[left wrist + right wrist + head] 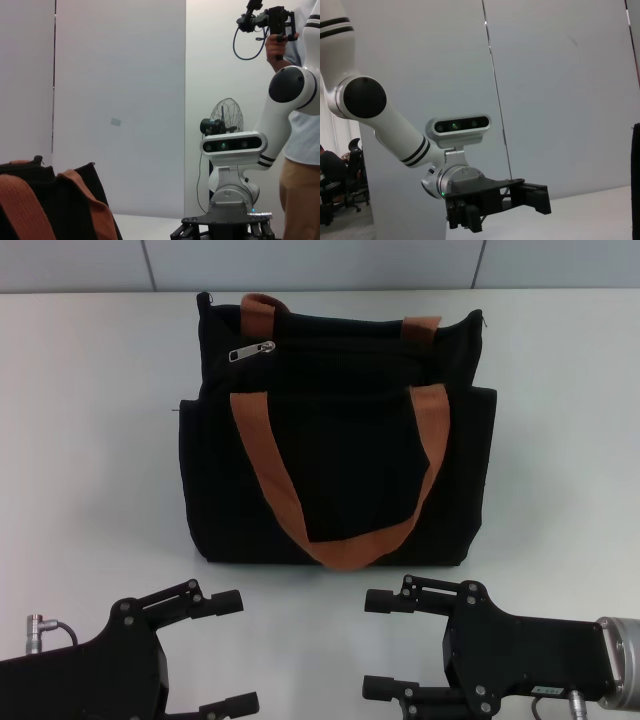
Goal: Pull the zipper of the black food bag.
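Note:
The black food bag (335,455) stands upright in the middle of the white table, with two orange-brown strap handles (345,545). The zipper (253,350), a small silver slider with its pull tab, sits at the left end of the zip track near the bag's top. My left gripper (232,653) is open and empty in front of the bag's left corner. My right gripper (382,644) is open and empty in front of the bag's right half. Neither touches the bag. The bag's top shows in the left wrist view (75,200), and its edge in the right wrist view (636,180).
The white table (90,440) extends on both sides of the bag to a grey wall behind. In the left wrist view a person (302,150) holding a camera rig stands beside the table, with a fan (227,115) behind.

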`<state>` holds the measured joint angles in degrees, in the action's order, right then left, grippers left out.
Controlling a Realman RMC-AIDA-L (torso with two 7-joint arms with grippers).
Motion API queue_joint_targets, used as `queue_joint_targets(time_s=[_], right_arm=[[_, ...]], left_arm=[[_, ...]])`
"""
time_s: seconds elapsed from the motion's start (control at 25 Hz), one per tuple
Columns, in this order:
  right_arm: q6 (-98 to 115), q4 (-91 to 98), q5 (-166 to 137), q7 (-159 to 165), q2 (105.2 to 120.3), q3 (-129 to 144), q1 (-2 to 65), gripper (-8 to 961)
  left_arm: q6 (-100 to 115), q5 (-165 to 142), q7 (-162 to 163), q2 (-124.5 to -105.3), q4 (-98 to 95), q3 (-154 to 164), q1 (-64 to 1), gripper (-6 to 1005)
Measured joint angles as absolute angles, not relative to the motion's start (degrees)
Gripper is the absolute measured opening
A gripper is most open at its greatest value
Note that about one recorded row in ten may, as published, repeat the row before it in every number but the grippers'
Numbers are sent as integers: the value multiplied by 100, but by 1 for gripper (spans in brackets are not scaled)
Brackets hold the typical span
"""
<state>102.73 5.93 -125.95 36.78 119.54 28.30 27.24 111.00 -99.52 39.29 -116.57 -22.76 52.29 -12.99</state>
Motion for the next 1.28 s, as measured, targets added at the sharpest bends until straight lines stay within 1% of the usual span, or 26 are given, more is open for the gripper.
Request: queue_joint_targets(time_s=[0.56,0.76,0.84,0.96,1.0,1.04,1.28], right_arm=[[10265,591,-12568,3644,11962,2802,2757,730],[10255,575,-12555,3644,11962,2778,2743,730],[10203,524,-12551,3644,11964,2777,2758,730],[10078,443,-12550,3644,11966,2773,2788,729],[10037,415,-12550,3638,11966,2783,2795,729],[10037,415,-12550,3638,11966,2783,2795,729],[9976,344,-12550,3624,11970,2774,2826,729]], left_arm=[[11049,-9931,3915,-11711,-2284,5016,-1327,803],[11011,-9895,3909,-11851,-2164,3761,-1301,802],[10896,-9837,3985,-11867,-1908,2962,-1343,801],[10684,-9800,4550,-11840,-1648,2100,-1531,800],[10430,-9792,4959,-11845,-1660,1731,-1686,800],[10430,-9792,4959,-11845,-1660,1731,-1686,800],[9886,-9822,5428,-11838,-1857,1726,-2143,800]])
